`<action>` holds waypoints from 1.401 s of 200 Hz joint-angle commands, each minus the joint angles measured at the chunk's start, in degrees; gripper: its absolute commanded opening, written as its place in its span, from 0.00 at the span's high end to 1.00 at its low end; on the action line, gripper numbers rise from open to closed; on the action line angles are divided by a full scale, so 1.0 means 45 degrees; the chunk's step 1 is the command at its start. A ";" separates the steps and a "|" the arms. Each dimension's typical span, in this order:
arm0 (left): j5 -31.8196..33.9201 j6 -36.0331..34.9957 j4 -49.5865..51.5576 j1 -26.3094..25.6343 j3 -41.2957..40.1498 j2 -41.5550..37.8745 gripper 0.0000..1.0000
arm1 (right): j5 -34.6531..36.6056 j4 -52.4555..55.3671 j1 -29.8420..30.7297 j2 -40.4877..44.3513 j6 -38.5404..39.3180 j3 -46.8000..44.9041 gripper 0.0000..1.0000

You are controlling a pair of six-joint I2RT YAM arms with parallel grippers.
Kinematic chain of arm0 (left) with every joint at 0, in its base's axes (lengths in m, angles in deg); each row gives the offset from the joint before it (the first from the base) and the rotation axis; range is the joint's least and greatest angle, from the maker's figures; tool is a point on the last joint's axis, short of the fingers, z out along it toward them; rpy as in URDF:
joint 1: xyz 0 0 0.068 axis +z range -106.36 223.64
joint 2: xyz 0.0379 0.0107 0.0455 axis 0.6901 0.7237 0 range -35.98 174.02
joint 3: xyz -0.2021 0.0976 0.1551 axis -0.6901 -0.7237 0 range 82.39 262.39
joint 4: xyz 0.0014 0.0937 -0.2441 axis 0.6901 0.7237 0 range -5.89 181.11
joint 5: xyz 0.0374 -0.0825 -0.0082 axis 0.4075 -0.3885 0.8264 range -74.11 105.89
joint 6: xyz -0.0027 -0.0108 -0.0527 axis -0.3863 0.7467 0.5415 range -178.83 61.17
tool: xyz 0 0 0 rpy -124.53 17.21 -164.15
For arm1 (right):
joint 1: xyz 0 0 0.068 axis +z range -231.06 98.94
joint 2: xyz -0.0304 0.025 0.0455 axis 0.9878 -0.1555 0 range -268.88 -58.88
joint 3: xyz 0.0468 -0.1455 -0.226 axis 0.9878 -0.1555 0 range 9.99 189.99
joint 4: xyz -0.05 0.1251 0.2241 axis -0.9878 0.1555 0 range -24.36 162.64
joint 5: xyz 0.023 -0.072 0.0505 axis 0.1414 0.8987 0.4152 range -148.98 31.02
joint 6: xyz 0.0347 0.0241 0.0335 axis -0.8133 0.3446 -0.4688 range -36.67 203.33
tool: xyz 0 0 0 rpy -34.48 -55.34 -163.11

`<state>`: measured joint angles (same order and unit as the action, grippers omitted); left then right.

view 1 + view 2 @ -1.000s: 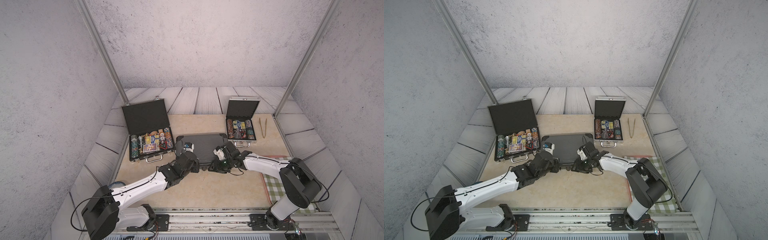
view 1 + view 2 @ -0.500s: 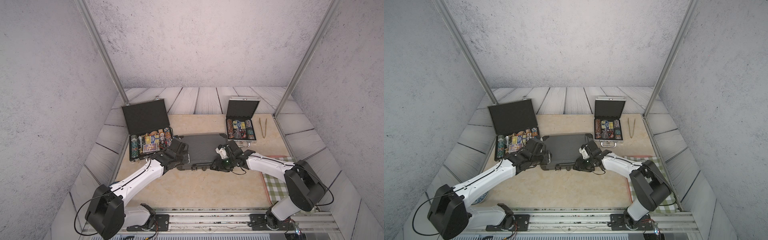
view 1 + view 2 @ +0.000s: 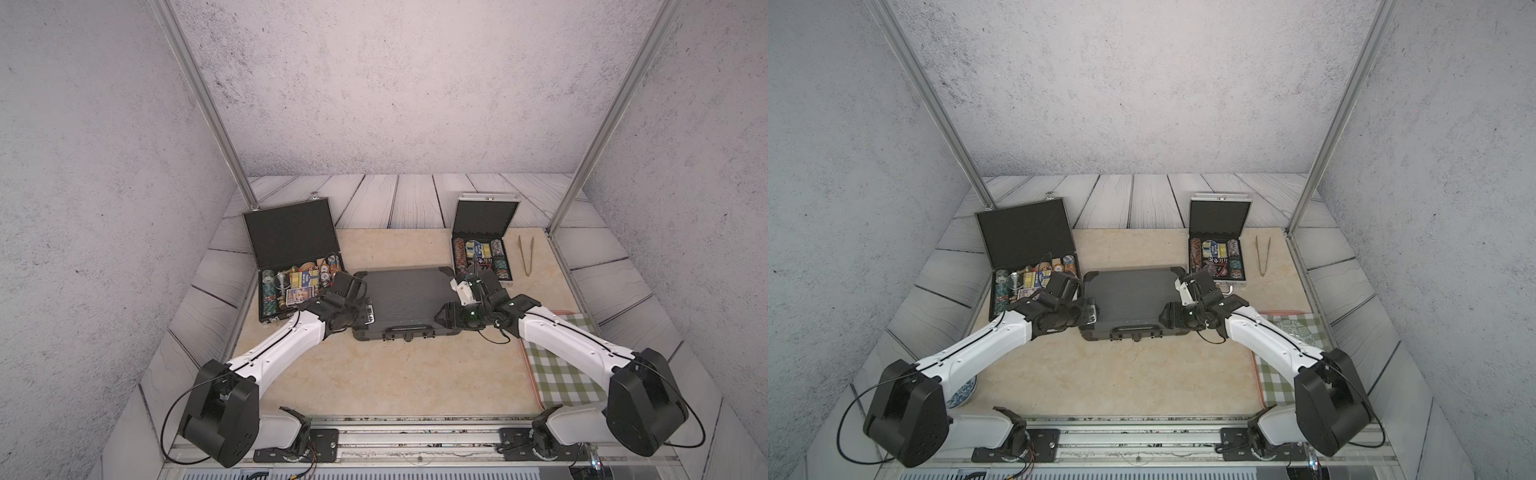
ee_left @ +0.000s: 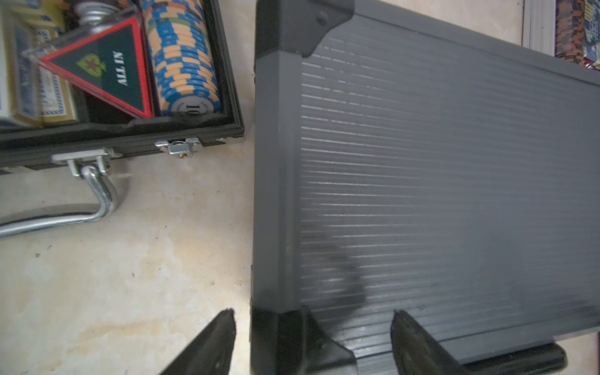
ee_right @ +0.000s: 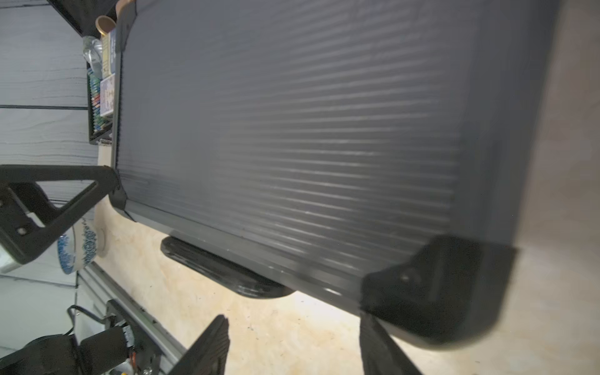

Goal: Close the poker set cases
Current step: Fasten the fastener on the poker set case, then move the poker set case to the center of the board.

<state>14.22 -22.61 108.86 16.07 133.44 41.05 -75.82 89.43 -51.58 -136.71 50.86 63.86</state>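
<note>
Now your left tool (image 4: 313, 313) has sprung open astride a corner of the grey case (image 3: 405, 297); right tool (image 5: 293, 319) wider too, holding nothing; desk (image 3: 374, 374) bare along the middle of its front edge.

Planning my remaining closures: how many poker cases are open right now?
2: the black case on the left and the silver case at the back right. The grey ribbed case between them lies shut. None seems hidden.

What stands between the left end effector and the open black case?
Nothing visible. In the left wrist view only bare tabletop lies between the black case and the open left end effector, which straddles a corner of the dark-grey ribbed case.
</note>
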 commanded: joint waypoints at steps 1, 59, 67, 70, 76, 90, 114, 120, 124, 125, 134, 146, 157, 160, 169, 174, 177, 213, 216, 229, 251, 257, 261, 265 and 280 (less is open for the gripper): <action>-0.0584 -0.0120 -0.0090 0.0131 -0.0150 0.0144 0.23 | 0.1047 0.0762 -0.0670 0.0867 0.0471 0.0391 0.29; -0.1191 -0.0043 -0.0184 0.0131 -0.0106 0.0601 0.24 | 0.1164 0.0731 -0.1667 0.0458 0.0578 0.0129 0.16; -0.1376 -0.0057 -0.0138 0.0143 -0.0026 0.0732 0.25 | 0.0980 0.0400 -0.1667 0.0319 0.0444 -0.0030 0.15; -0.1444 -0.0072 -0.0116 0.0140 -0.0019 0.0791 0.25 | 0.0870 0.0265 -0.1667 0.0267 0.0385 -0.0092 0.15; -0.1580 -0.0110 -0.0077 0.0140 0.0031 0.0890 0.26 | 0.0656 -0.0038 -0.1667 0.0162 0.0305 -0.0212 0.15; -0.1803 -0.0179 -0.0074 0.0139 0.0071 0.1097 0.27 | 0.0159 -0.0557 -0.1667 -0.0179 0.0123 -0.0385 0.16; -0.1923 -0.0199 -0.0125 0.0147 0.0063 0.1240 0.28 | -0.0320 -0.1081 -0.1667 -0.0622 -0.0106 -0.0571 0.18; -0.1948 -0.0199 -0.0090 0.0144 0.0080 0.1240 0.28 | -0.0456 -0.1224 -0.1660 -0.0635 -0.0156 -0.0681 0.18; -0.1952 -0.0199 -0.0073 0.0138 0.0090 0.1223 0.28 | -0.0520 -0.1288 -0.1648 -0.0583 -0.0177 -0.0759 0.18; -0.1952 -0.0209 -0.0053 0.0144 0.0096 0.1212 0.28 | -0.0528 -0.1295 -0.1638 -0.0571 -0.0192 -0.0769 0.18; -0.1888 -0.0255 0.0017 0.0134 0.0072 0.1101 0.28 | -0.0515 -0.1312 -0.1644 -0.0407 -0.0172 -0.0916 0.18; -0.1763 -0.0330 0.0058 0.0136 0.0045 0.0936 0.28 | -0.0382 -0.1166 -0.1646 -0.0148 -0.0212 -0.1049 0.18; -0.1723 -0.0459 0.0032 0.0140 0.0043 0.0888 0.28 | -0.0359 -0.0921 -0.1647 0.0066 -0.0636 -0.1077 0.19; -0.1719 -0.0451 0.0042 0.0135 0.0063 0.0906 0.28 | -0.0359 -0.0896 -0.1647 0.0140 -0.0832 -0.1126 0.19; -0.1771 -0.0433 0.0027 0.0132 0.0094 0.0993 0.28 | -0.0124 -0.0910 -0.1616 0.0468 -0.2015 -0.1443 0.20; -0.1805 -0.0441 0.0040 0.0145 0.0125 0.1054 0.28 | 0.0049 -0.1112 -0.1556 0.0733 -0.2587 -0.1746 0.20; -0.1824 -0.0425 0.0019 0.0133 0.0144 0.1090 0.28 | 0.0078 -0.1308 -0.1509 0.0907 -0.2999 -0.1932 0.20; -0.1936 -0.0346 -0.0209 0.0131 0.0131 0.1343 0.29 | 0.1866 -0.1736 0.0020 0.1962 -0.6471 -0.2891 0.20; -0.1933 -0.0354 -0.0213 0.0131 0.0139 0.1356 0.29 | 0.2001 -0.1747 0.0155 0.1945 -0.6668 -0.2889 0.20; -0.1894 -0.0355 -0.0217 0.0131 0.0155 0.1338 0.29 | 0.2702 -0.2098 0.0734 0.1855 -0.7738 -0.3002 0.20; -0.1816 -0.0369 -0.0186 0.0131 0.0103 0.1212 0.29 | 0.3743 -0.3029 0.1326 0.1664 -0.8820 -0.3277 0.21; -0.1798 -0.0374 -0.0188 0.0131 0.0088 0.1174 0.29 | 0.3879 -0.3206 0.1392 0.1533 -0.9053 -0.3262 0.20; -0.1804 -0.0375 -0.0178 0.0134 0.0059 0.1163 0.29 | 0.3947 -0.3304 0.1427 0.1439 -0.9199 -0.3227 0.21; -0.1814 -0.0375 -0.0186 0.0131 0.0038 0.1145 0.29 | 0.4010 -0.3464 0.1456 0.1330 -0.9323 -0.3204 0.21; -0.1779 -0.0341 -0.0211 0.0131 0.0011 0.1172 0.29 | 0.4158 -0.3956 0.1565 0.0848 -0.9673 -0.3015 0.21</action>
<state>9.48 -22.82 108.77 17.40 134.05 44.42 -62.49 76.56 -45.31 -130.04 14.19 49.74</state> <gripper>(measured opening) 0.713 0.795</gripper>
